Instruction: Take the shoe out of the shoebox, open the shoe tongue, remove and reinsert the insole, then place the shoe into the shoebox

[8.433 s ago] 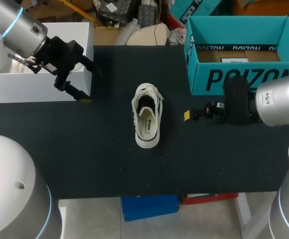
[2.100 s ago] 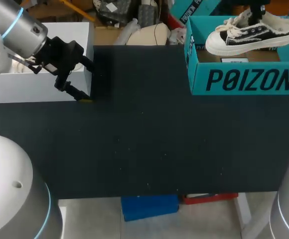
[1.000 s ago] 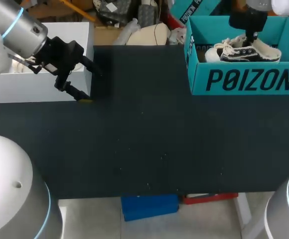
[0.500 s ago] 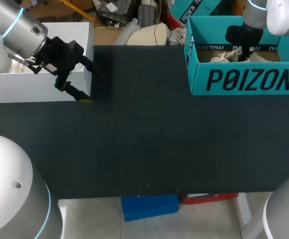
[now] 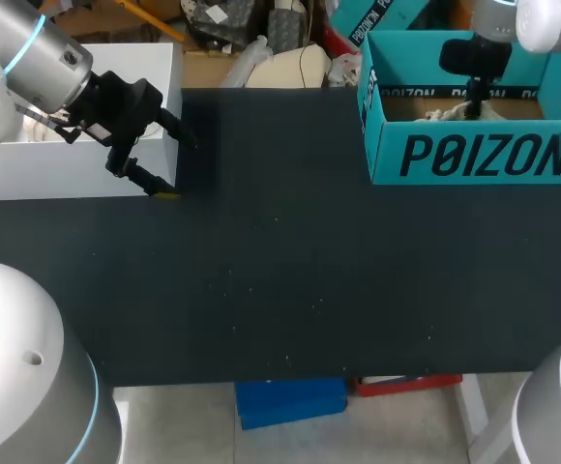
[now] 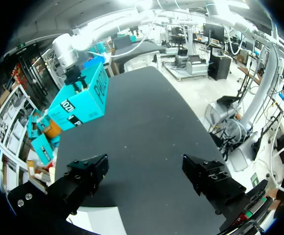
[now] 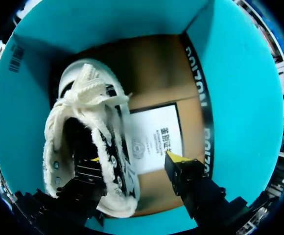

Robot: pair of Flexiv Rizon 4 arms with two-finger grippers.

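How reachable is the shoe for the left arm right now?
Probably not: the left gripper sits far left, while the shoe lies in the shoebox far right, with the right gripper over it.

shoebox (image 5: 474,155) walls ring shoe (image 7: 83,103), open above

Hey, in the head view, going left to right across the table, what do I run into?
Left tool → bare black table → teal shoebox, with the shoe lying inside it.
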